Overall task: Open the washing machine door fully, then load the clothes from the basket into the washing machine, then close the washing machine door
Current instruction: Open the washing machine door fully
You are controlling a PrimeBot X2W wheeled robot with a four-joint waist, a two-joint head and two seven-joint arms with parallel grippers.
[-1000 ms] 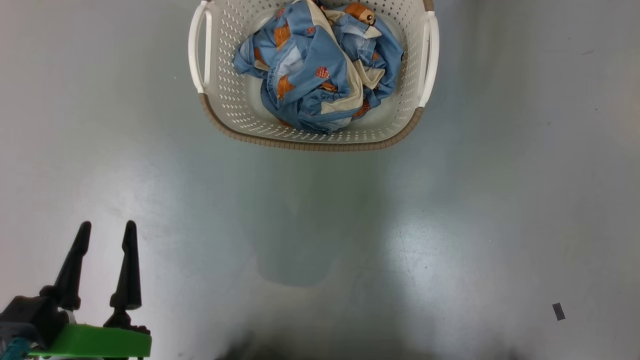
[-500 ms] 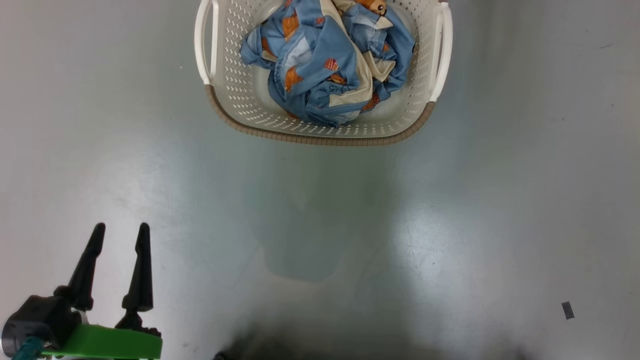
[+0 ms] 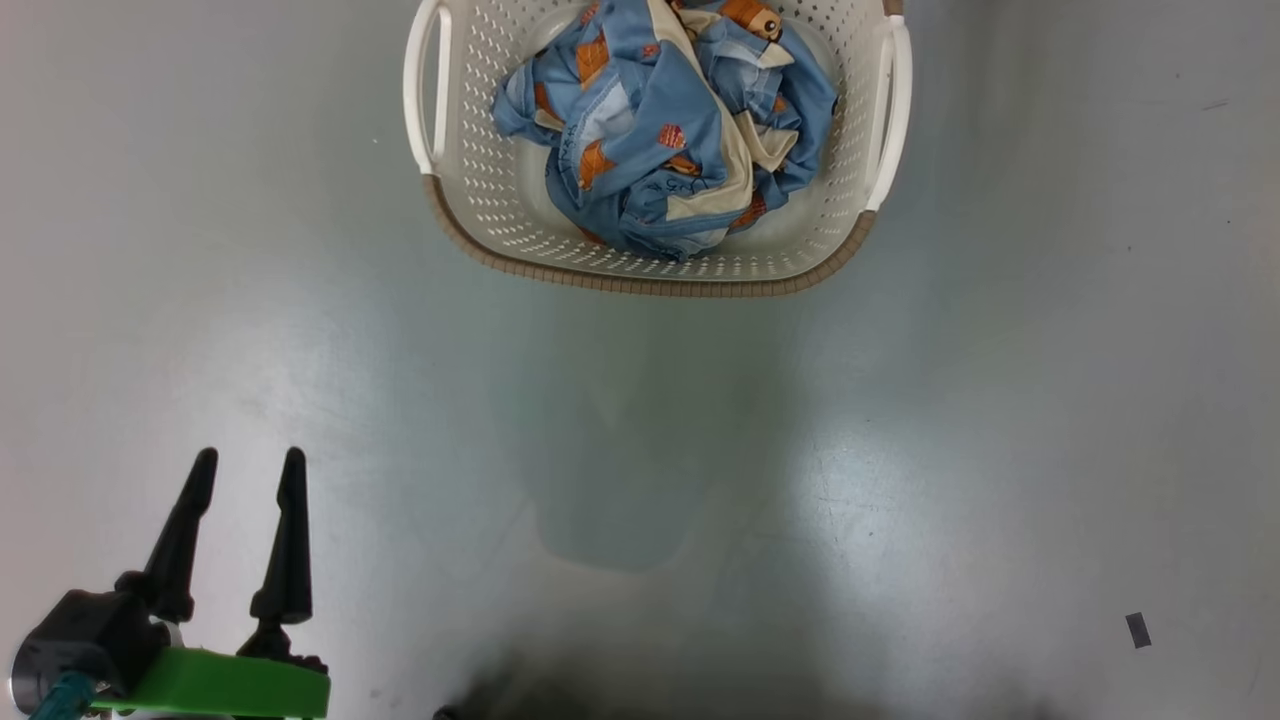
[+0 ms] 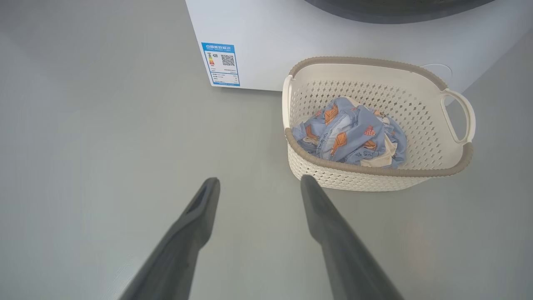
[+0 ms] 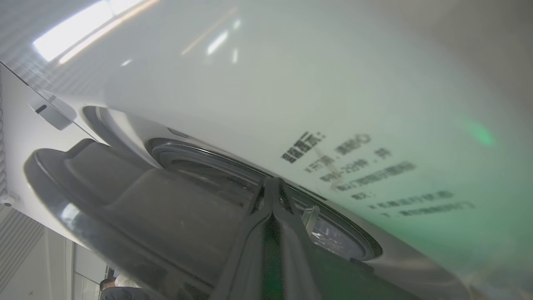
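Note:
The cream perforated basket [image 3: 650, 285] stands on the grey floor with the blue, orange-printed clothes [image 3: 650, 140] bundled inside. My left gripper [image 3: 249, 456] hovers at the lower left, well short of the basket, open and empty. Its wrist view shows its spread jaws [image 4: 259, 180] pointing just left of the basket [image 4: 374, 173] and clothes [image 4: 349, 137], with the white washing machine [image 4: 333, 37] right behind. My right gripper [image 5: 272, 180] is shut, its fingers lying between the washing machine door [image 5: 125, 204] and the machine's front [image 5: 291, 83], near the round opening.
A blue label [image 4: 222, 64] sits on the machine's lower front corner. Bare grey floor stretches between my left gripper and the basket and out to both sides. A small dark mark [image 3: 1137, 630] lies on the floor at the lower right.
The whole head view has shifted slightly, so the camera has moved; basket and left gripper sit a little further right in the picture. Both grippers keep their states.

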